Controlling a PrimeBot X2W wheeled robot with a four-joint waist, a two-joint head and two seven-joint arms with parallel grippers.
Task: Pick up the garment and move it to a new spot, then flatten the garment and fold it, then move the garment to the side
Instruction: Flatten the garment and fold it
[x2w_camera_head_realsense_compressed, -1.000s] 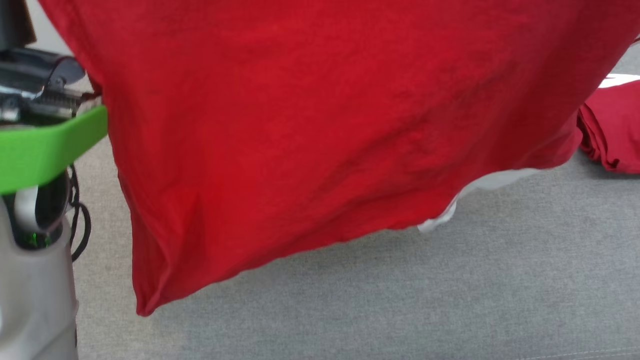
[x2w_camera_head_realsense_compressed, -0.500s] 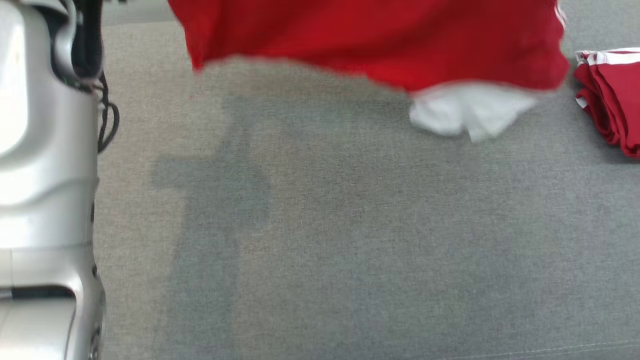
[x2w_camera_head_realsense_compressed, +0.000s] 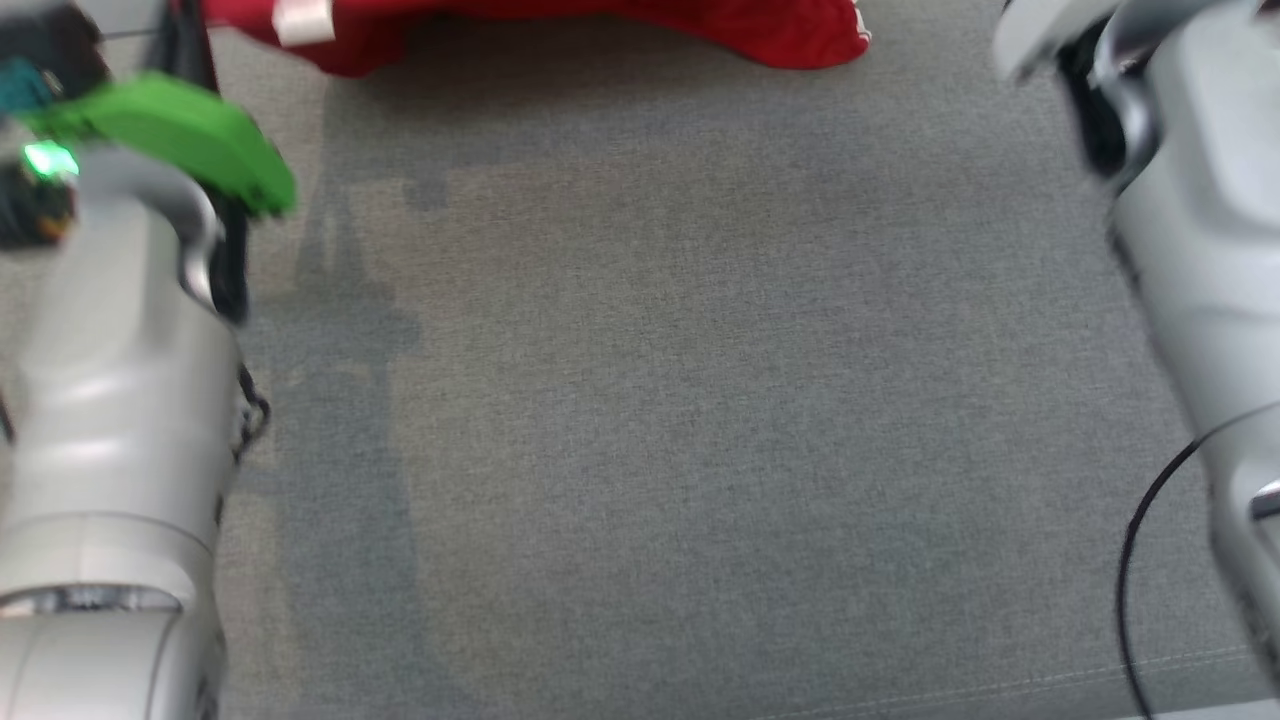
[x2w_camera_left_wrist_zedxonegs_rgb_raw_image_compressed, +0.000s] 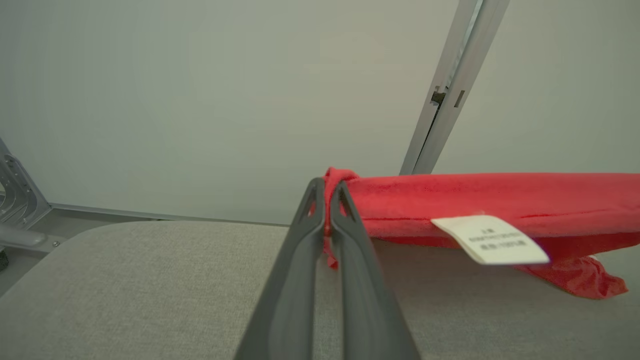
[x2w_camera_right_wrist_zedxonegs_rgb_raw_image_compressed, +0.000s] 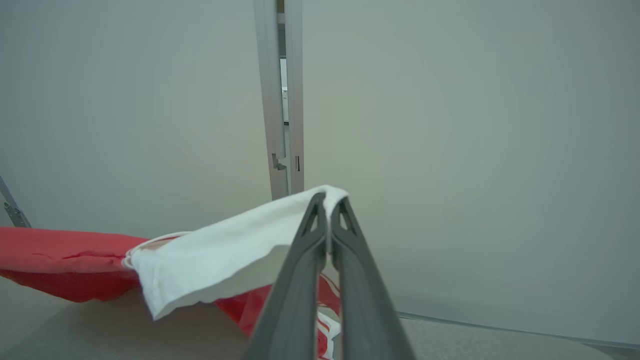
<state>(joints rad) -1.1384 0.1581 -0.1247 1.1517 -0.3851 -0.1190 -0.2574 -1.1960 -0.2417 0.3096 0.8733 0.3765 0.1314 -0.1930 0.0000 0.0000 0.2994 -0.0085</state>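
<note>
Two pincers hold a red garment (x2w_camera_head_realsense_compressed: 600, 25) stretched between them at the far side of a grey table (x2w_camera_head_realsense_compressed: 700, 420). The left pincer (x2w_camera_left_wrist_zedxonegs_rgb_raw_image_compressed: 327, 192) has its two long dark fingers pressed together on a small bunched corner of red cloth, which pokes out above the tips. The right pincer (x2w_camera_right_wrist_zedxonegs_rgb_raw_image_compressed: 328, 200) is likewise clamped, on the edge of a white panel (x2w_camera_right_wrist_zedxonegs_rgb_raw_image_compressed: 225, 245) of the same garment, which drapes down and to the left from the tips. Between the two holds the cloth runs as a long, slightly sagging band, low over the table. Whether its lowest folds touch the surface cannot be told. A white care label (x2w_camera_left_wrist_zedxonegs_rgb_raw_image_compressed: 492, 239) with small print hangs from the cloth, closer to the left pincer.

The garment looks like a thin, soft knit: matte and lightly creased, with red-and-white striping near the right hold. I judge it light and limp, not slippery, and with no stiffness of its own, so it will sag and fold wherever it is unsupported. Corners, hems or seams at opposite ends seem the best places to grip, since tension between them keeps the cloth spread.

The table top is covered in coarse grey woven fabric, with a stitched seam along the near edge. A pale, smooth left forearm (x2w_camera_head_realsense_compressed: 110, 420) and right forearm (x2w_camera_head_realsense_compressed: 1200, 250) frame the near sides. Behind the garment is a plain wall with an upright metal post (x2w_camera_left_wrist_zedxonegs_rgb_raw_image_compressed: 455, 85).
</note>
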